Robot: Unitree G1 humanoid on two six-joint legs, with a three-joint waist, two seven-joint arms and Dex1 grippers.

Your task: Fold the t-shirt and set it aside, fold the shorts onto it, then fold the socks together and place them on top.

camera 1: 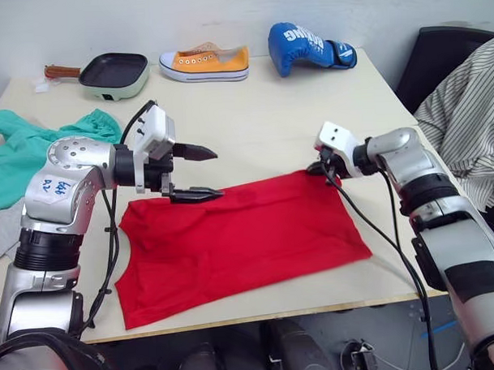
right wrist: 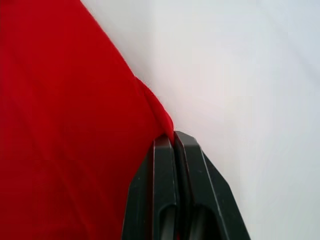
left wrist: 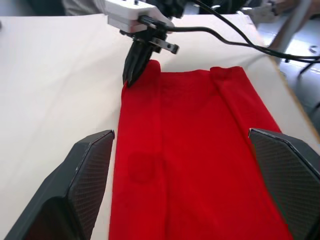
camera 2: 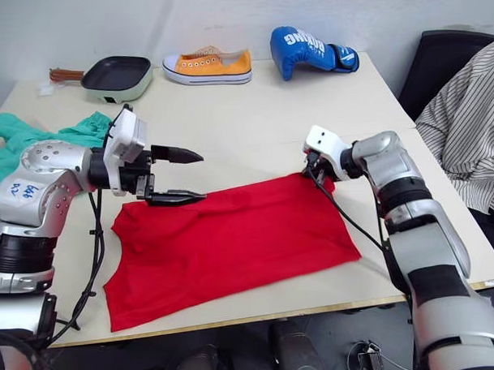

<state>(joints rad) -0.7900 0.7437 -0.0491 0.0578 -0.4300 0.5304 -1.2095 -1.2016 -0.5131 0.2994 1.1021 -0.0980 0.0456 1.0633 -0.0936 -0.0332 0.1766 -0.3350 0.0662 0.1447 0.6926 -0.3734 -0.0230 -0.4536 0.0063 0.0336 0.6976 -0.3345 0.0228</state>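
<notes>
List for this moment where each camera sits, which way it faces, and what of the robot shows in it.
Left and right eye views: on the head, looking forward and down over the table; both arms show, the open left gripper over the t-shirt.
Left wrist view: along its own spread fingers, across the t-shirt toward the right gripper.
Right wrist view: along its closed fingers, pinching a t-shirt corner.
All share the t-shirt.
</notes>
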